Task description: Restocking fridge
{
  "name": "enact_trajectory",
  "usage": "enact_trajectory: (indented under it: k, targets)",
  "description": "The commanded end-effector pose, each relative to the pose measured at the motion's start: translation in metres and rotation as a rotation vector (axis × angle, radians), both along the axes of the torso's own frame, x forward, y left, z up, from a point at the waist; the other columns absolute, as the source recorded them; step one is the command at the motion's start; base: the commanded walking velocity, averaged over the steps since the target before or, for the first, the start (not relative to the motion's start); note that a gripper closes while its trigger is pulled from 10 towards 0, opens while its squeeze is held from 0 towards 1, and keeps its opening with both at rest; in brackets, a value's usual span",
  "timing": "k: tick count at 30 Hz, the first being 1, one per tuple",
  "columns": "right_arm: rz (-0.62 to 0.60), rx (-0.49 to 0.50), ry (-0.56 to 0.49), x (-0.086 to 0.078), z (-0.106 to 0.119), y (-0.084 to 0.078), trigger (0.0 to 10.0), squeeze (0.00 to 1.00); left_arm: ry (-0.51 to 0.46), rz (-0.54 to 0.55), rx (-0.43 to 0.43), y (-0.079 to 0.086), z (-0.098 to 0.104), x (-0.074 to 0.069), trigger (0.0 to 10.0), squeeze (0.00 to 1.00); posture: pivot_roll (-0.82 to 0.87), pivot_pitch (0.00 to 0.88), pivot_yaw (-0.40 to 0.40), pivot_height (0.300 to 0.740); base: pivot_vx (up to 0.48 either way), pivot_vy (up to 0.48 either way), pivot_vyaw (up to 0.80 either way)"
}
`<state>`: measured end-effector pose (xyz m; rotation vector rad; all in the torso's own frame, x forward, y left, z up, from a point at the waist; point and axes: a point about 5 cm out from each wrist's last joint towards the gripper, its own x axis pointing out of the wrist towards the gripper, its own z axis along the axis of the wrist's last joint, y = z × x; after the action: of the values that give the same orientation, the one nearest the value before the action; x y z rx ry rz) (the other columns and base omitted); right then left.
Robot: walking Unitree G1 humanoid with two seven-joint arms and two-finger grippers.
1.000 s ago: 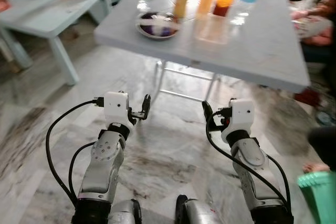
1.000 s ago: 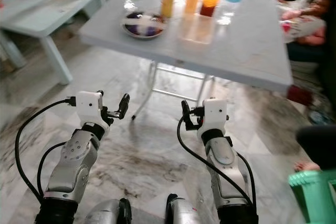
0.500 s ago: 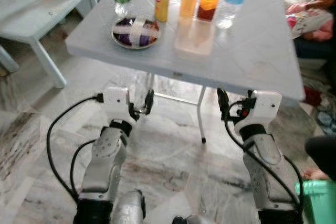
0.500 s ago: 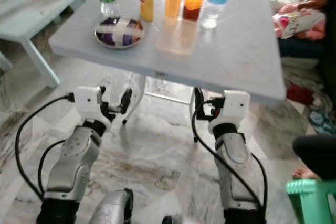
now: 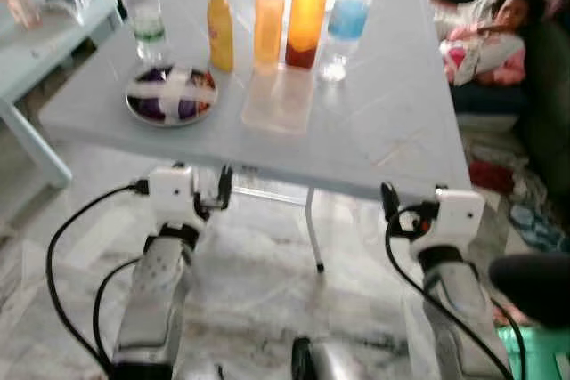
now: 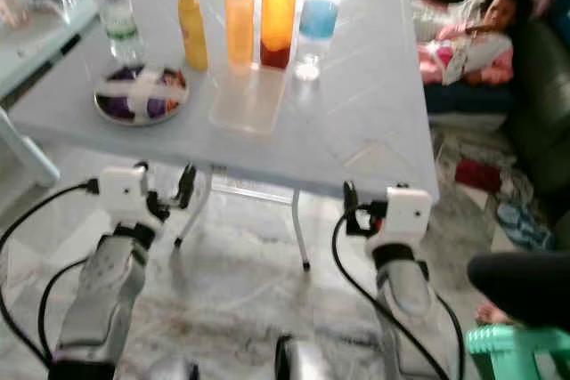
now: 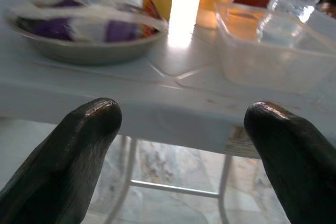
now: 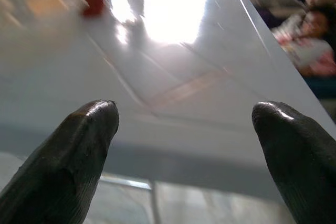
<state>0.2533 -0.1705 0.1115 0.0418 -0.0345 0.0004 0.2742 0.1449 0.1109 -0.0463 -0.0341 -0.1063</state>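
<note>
Before the grey folding table (image 5: 392, 122), left gripper (image 7: 181, 145) and right gripper (image 8: 186, 145) both spread wide, clear plastic container (image 5: 278, 97) beside round patterned metal plate (image 5: 171, 95)

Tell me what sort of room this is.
Probably a home living room: a folding table with bottles and a plate on it, marble floor, a person lying on a sofa.

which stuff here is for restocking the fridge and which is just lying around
For the job:
yellow bottle
pale orange bottle
orange juice bottle
blue water bottle
clear bottle
covered plate
plastic container

Lying about:
side table
green stool
</note>
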Motion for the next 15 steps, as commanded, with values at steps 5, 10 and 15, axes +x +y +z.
enact_trajectory:
  k: [5, 10, 15]
  targets:
    - [0.031, -0.021, -0.09, 0.018, 0.019, 0.007, 10.0, 0.0, -0.05, -0.016, -0.025, -0.007, 0.015, 0.014, 10.0, 0.0, 0.08, 0.073, -0.038, 0.74, 0.0, 0.0, 0.0]
    - [-0.004, 0.002, -0.08, 0.009, 0.014, 0.0, 10.0, 0.0, -0.055, -0.016, -0.024, -0.002, 0.014, 0.013, 10.0, 0.0, 0.08, 0.08, -0.04, 0.74, 0.0, 0.0, 0.0]
    - [-0.009, 0.005, -0.056, 0.005, 0.007, -0.002, 10.0, 0.0, -0.042, -0.035, -0.031, -0.006, 0.01, 0.011, 10.0, 0.0, 0.07, 0.091, -0.037, 0.74, 0.166, 0.304, 0.0]
